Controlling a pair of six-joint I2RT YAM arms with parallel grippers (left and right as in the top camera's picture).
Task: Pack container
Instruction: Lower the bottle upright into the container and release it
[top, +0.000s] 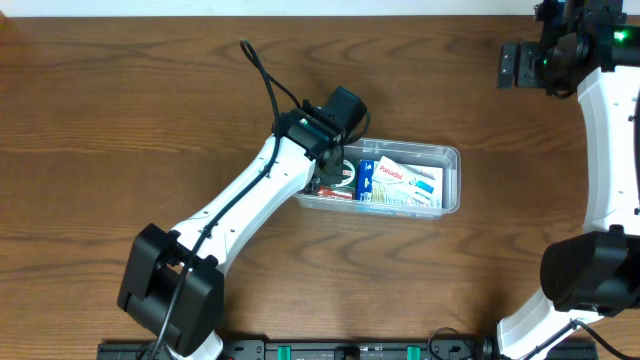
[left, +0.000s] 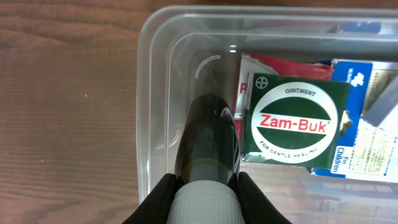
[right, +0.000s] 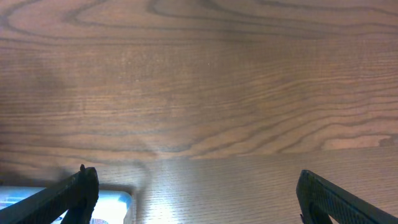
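The clear plastic container (top: 450, 180) sits mid-table and holds several small boxes, among them a white Panadol box (top: 400, 177). My left gripper (top: 325, 172) is over the container's left end, shut on a dark bottle (left: 209, 140) with a white ribbed cap (left: 203, 199). The bottle is upright at the container's left end, next to a green Zam-Buk box (left: 293, 121). My right gripper (top: 518, 65) is open and empty at the far right back of the table; its fingertips (right: 196, 193) show over bare wood.
Red and blue-white boxes (left: 364, 140) lie under and beside the Zam-Buk box. The wooden table (top: 120, 110) surrounds the container. The left arm (top: 230, 215) runs diagonally from the front edge. A pale blue object (right: 112, 205) shows at the lower left of the right wrist view.
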